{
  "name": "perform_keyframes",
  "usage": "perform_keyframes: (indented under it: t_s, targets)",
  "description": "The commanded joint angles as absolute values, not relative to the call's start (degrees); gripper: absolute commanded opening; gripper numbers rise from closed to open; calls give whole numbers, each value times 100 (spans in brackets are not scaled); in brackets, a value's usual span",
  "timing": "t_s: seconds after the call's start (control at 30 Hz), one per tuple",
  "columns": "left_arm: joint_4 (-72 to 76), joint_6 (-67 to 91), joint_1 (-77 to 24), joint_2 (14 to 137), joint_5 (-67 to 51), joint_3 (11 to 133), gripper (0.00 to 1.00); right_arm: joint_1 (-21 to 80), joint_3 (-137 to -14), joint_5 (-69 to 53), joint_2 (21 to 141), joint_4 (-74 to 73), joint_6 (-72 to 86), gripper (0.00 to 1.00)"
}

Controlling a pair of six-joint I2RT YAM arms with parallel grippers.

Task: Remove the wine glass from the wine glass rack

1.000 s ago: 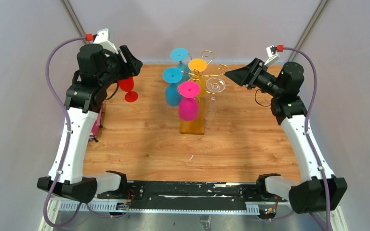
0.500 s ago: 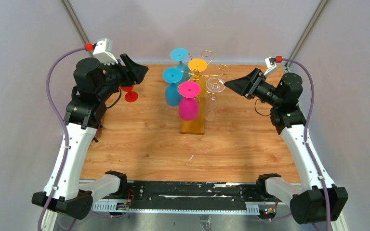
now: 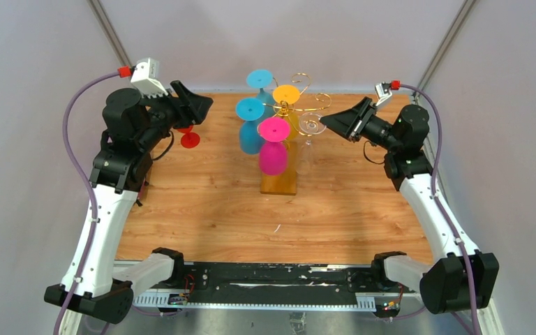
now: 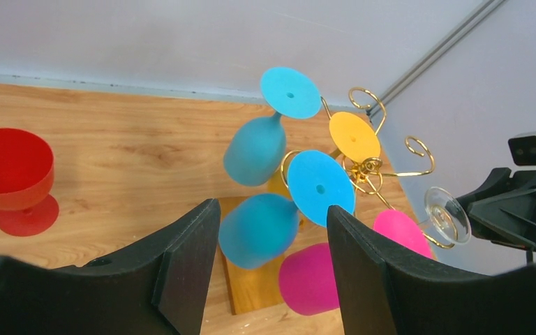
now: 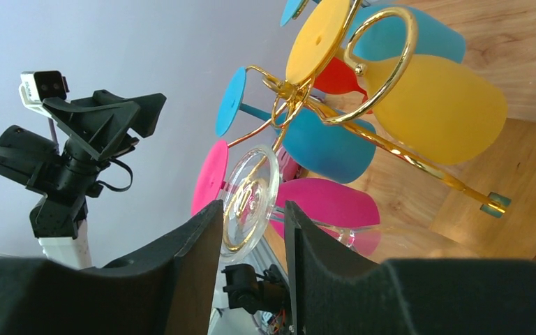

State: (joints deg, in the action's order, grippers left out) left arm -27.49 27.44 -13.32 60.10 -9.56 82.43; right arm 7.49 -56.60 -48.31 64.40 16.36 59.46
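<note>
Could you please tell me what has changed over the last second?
The right gripper moved in toward the wine glass rack, jaws narrowing, and its fingers now flank the foot of the clear glass; no grip is evident. The left gripper, open, swung slightly toward the rack too. The red glass, the hanging glasses and the rack stayed put.

around the red goblet

a red goblet (image 4: pixel 12 174) stands upright on a wooden table (image 3: pixel 209 202), close to its far left corner. left of the goblet and toward the near edge, a pink object (image 3: pixel 140 183) shows only partly. right of the goblet and well toward the near edge lies a small white scrap (image 3: pixel 277 227). behind the goblet rises a pale grey wall (image 3: pixel 265 35).
</note>
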Motion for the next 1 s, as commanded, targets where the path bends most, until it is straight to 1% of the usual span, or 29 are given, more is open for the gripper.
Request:
perform_keyframes:
  t_s: [0.0,0.07,0.13,0.4,0.47,0.53,0.7,0.83,0.97]
  targets:
    - [-2681,2720,-1362,5944,-875,8148,63,874,-5829,-4993,6479,1813,6136,41]
    - [-2716,2699,-1362,5953,-849,8155,63,887,-5853,-5022,6526,1797,6147,36]
    - [-2743,2690,-1362,5958,-847,8161,63,904,-5854,-5027,6554,1818,6185,29]
    - [-2767,2682,-1362,5908,-824,8177,63,950,-5885,-4939,6583,1714,6205,16]
    - [-2766,2687,-1362,5888,-819,8187,64,949,-5871,-4908,6553,1678,6209,10]
    - [-2778,2686,-1362,5877,-818,8193,64,954,-5886,-4888,6511,1601,6205,1]
    - [-2804,2697,-1362,5863,-836,8184,64,945,-6048,-4921,6426,1344,6264,0]
    - [-2811,2707,-1362,5854,-852,8177,64,949,-6427,-4889,6457,427,6061,0]
    - [-2803,2736,-1362,5854,-903,8161,64,957,-6667,-4990,6494,37,6121,0]
